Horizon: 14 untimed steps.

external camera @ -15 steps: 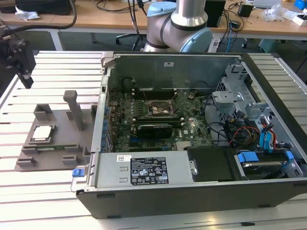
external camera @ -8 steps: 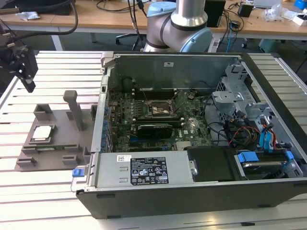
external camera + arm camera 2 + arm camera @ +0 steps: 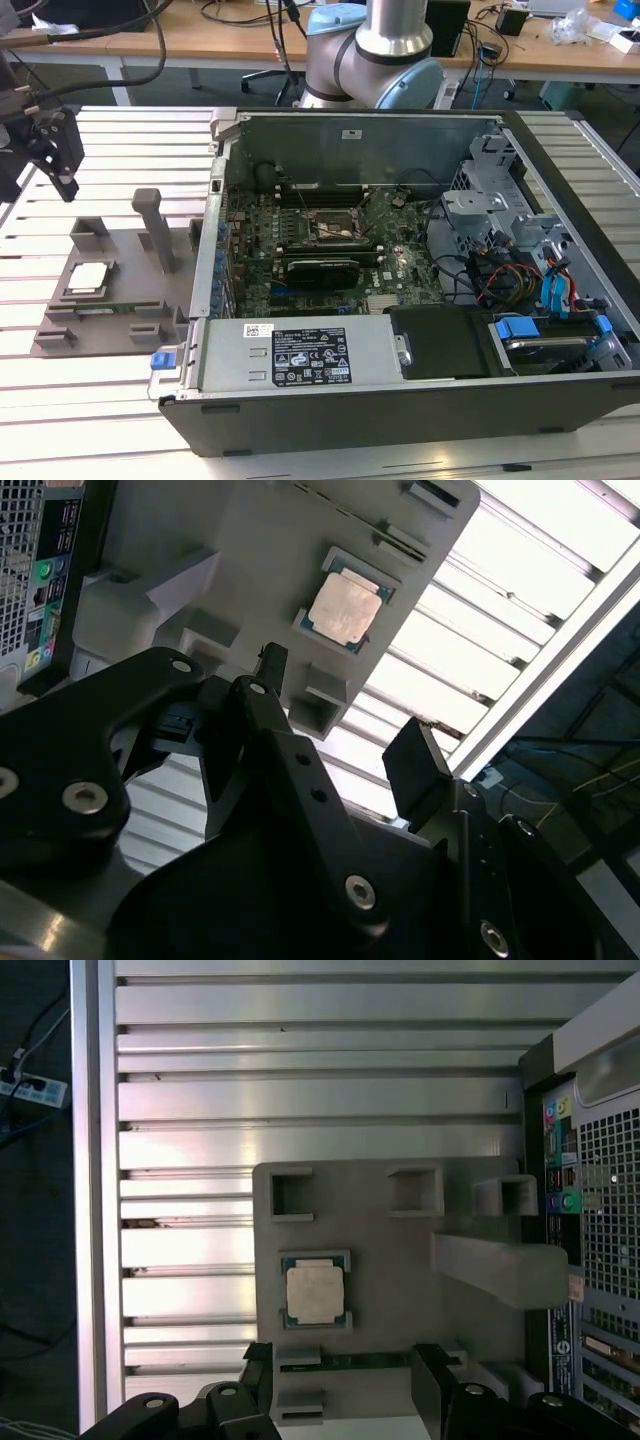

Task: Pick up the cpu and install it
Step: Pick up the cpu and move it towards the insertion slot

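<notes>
Hovering over the slatted table (image 3: pixel 120 140), the gripper (image 3: pixel 62 185) is open and holds nothing.

In the exterior view, the black gripper sits above the table at the exterior view's left, clear of the grey fixture (image 3: pixel 130 255) and touching nothing. In both wrist views its two fingers (image 3: pixel 270 670) stand well apart with no part between them. The cpu (image 3: pixel 88 277) lies flat, metal top up, in a square recess of the fixture, apart from the fingers (image 3: pixel 258 1360) in the first wrist view. A long green memory stick (image 3: pixel 105 308) lies in a slot just beside the cpu. The fixture stands beside the open computer case (image 3: pixel 420 150), at the exterior view's left of it. Inside the case, the motherboard socket (image 3: pixel 335 228) holds no cpu yet.
</notes>
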Each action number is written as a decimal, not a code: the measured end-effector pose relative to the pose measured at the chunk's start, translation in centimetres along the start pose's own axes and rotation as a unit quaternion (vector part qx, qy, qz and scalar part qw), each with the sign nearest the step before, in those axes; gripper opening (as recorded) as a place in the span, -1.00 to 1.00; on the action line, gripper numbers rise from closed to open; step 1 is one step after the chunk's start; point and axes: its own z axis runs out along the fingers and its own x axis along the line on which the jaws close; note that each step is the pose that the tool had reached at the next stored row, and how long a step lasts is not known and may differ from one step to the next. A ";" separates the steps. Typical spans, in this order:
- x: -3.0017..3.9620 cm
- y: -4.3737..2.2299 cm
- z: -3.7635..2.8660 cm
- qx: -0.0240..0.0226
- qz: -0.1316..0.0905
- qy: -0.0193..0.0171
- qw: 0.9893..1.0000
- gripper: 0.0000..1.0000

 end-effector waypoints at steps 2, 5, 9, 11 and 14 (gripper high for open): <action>0.01 0.00 0.32 0.000 0.000 0.000 1.000 0.33; 0.02 -0.01 0.63 0.000 0.000 0.000 1.000 0.33; 0.04 -0.02 1.49 0.000 0.000 0.000 1.000 0.33; 0.05 -0.02 1.75 0.000 0.000 0.000 1.000 0.33; 0.06 -0.03 2.14 0.000 0.000 0.000 1.000 0.33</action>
